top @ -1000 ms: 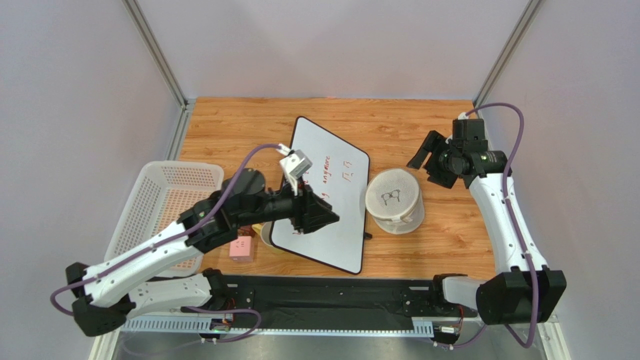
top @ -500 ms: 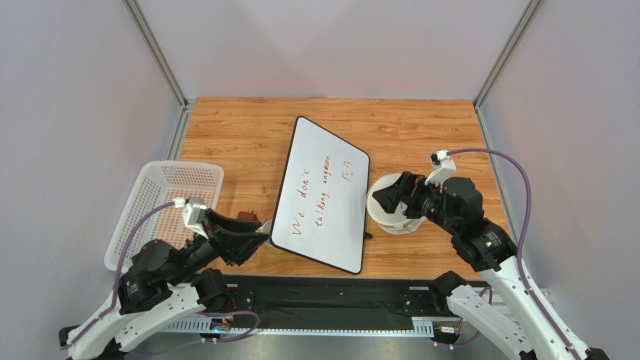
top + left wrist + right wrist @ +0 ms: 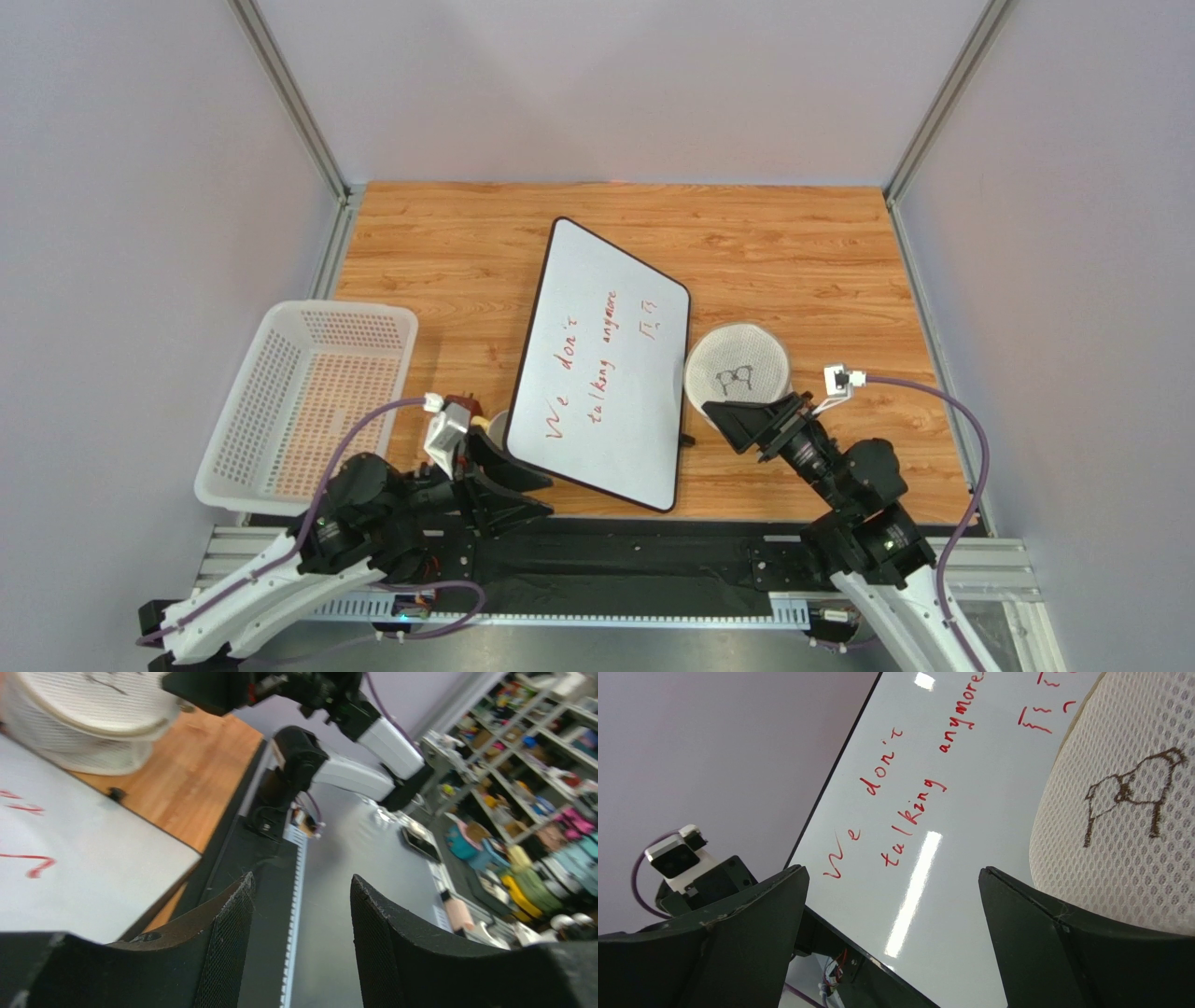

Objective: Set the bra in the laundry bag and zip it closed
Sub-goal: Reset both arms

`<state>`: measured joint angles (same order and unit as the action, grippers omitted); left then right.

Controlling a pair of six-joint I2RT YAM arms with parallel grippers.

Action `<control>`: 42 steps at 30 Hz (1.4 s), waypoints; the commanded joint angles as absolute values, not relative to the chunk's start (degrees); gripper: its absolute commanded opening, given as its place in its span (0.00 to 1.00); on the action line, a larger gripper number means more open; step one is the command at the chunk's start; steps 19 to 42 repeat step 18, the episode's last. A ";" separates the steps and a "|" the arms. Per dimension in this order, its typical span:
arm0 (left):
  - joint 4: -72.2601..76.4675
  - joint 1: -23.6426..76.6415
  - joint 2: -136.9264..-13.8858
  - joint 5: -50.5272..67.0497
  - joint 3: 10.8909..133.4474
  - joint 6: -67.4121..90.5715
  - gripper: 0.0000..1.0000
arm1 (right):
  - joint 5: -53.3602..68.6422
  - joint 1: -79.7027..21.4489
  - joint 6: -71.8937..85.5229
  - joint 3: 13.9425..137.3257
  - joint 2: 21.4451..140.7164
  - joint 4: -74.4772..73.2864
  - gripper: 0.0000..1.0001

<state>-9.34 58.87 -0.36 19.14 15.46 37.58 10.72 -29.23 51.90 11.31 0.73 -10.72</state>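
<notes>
wooden surface [image 3: 786,252] seen from above. a round white mesh laundry bag [image 3: 737,367], its lid printed with a dark bra icon, stands just right of a whiteboard [image 3: 603,378] bearing red writing. the right pincer [image 3: 892,875] hovers just in front of the bag, spread wide and empty. the left pincer [image 3: 300,882] hovers by the whiteboard's near corner, partly apart, holding nothing. a dark red sliver, seemingly the bra [image 3: 467,403], shows behind the left arm. a white basket [image 3: 253,392] stands far left.
</notes>
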 commanded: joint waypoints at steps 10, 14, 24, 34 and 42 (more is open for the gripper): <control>42.02 60.64 7.03 38.67 -7.56 57.48 0.60 | 18.11 -29.71 64.87 -4.57 -3.69 5.28 1.00; 41.75 61.26 7.30 38.24 -7.47 56.69 0.59 | 16.44 -29.71 62.50 -4.66 -3.60 1.94 1.00; 40.52 61.35 7.29 38.06 -7.56 56.08 0.59 | 15.47 -29.71 61.70 -4.57 -3.60 0.26 1.00; 40.52 61.35 7.29 38.06 -7.56 56.08 0.59 | 15.47 -29.71 61.70 -4.57 -3.60 0.26 1.00; 40.52 61.35 7.29 38.06 -7.56 56.08 0.59 | 15.47 -29.71 61.70 -4.57 -3.60 0.26 1.00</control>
